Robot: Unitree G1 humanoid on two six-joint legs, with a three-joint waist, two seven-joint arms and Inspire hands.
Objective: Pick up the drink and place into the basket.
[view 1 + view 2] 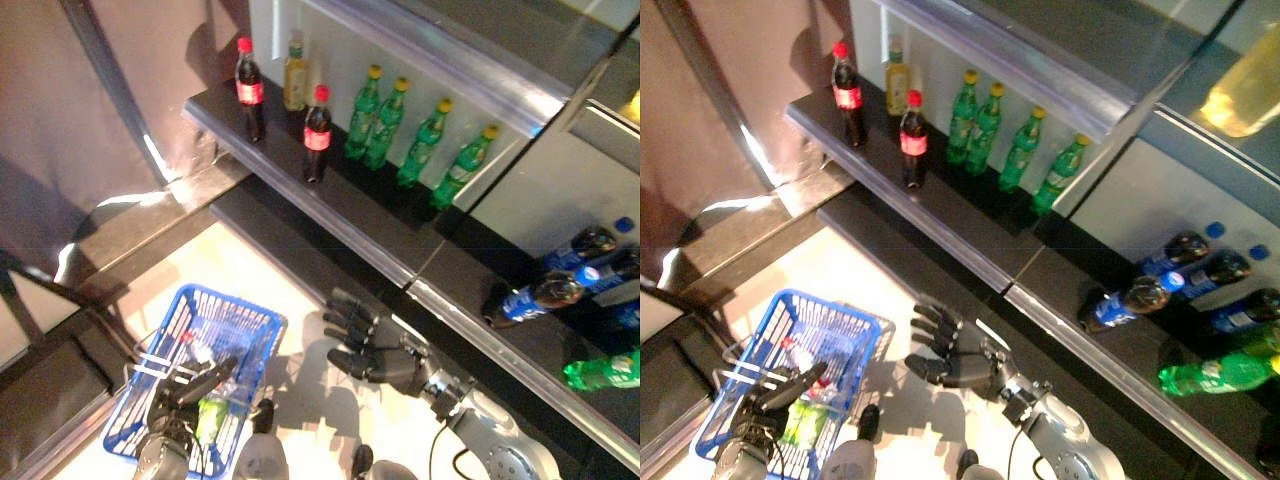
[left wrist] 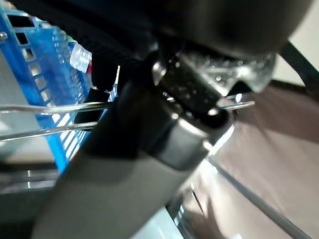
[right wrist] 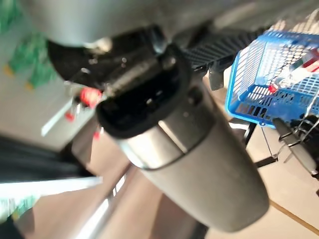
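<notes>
The blue basket (image 1: pixel 240 308) hangs at the lower left, held up by its thin wire handles (image 2: pixel 50 107). My left hand (image 1: pixel 190 390) is shut on those handles. In the basket lie a clear bottle with a red cap (image 1: pixel 195 348) and a green drink (image 1: pixel 212 415). My right hand (image 1: pixel 385 362) is open and empty, just right of the basket and below the front edge of the dark shelf (image 1: pixel 340 215). On the shelf stand cola bottles with red caps (image 1: pixel 317 130), a yellow bottle (image 1: pixel 294 72) and green bottles (image 1: pixel 425 140).
Farther right on the shelf stand dark bottles with blue labels (image 1: pixel 560 285) and a green bottle (image 1: pixel 605 370). A grey upper ledge (image 1: pixel 450 60) overhangs the shelf. A lower dark step (image 1: pixel 270 245) runs under the shelf. The basket also shows in the right wrist view (image 3: pixel 269 84).
</notes>
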